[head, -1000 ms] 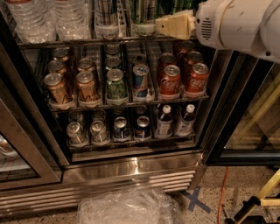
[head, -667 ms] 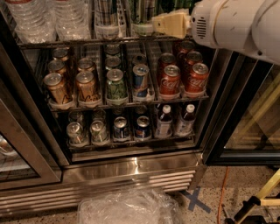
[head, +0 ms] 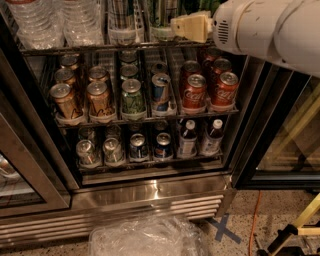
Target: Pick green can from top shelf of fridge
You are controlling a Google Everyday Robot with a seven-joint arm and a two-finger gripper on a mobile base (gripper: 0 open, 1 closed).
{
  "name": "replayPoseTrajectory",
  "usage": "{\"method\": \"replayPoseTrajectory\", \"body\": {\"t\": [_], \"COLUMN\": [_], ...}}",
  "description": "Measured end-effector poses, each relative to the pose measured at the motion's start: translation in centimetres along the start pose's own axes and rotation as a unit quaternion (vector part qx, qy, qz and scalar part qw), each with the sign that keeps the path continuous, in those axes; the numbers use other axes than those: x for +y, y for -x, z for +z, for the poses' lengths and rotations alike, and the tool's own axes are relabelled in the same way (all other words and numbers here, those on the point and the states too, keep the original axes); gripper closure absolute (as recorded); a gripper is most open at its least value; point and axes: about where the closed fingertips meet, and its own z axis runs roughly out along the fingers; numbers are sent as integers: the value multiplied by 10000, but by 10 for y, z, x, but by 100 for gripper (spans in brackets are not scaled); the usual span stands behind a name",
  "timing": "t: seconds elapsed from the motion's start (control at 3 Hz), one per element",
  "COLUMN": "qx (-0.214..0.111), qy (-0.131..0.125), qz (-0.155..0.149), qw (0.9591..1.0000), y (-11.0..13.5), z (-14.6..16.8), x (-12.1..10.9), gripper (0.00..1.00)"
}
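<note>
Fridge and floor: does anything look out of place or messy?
The cans sit in tidy lanes. The oddity is crumpled clear plastic lying on the floor before the fridge. The gripper is at the top shelf.

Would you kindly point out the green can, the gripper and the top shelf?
green can [head: 161, 14], camera view, lower body
gripper [head: 181, 27], camera view, cream tip right of the can
top shelf [head: 75, 49], camera view, front rail

Cream hand at top shelf; cola cans red (white script).
</note>
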Motion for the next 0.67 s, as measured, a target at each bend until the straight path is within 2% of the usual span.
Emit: {"method": "replayPoseTrajectory", "body": {"t": [0.33,0.67], "qx": [-39,-153], "qy": [-103,-238], "qz": [0,43], "qw": [9999,9996], "y": [1,4], "z": [0,7], "x": [-9,-21], "gripper": [26,38]}}
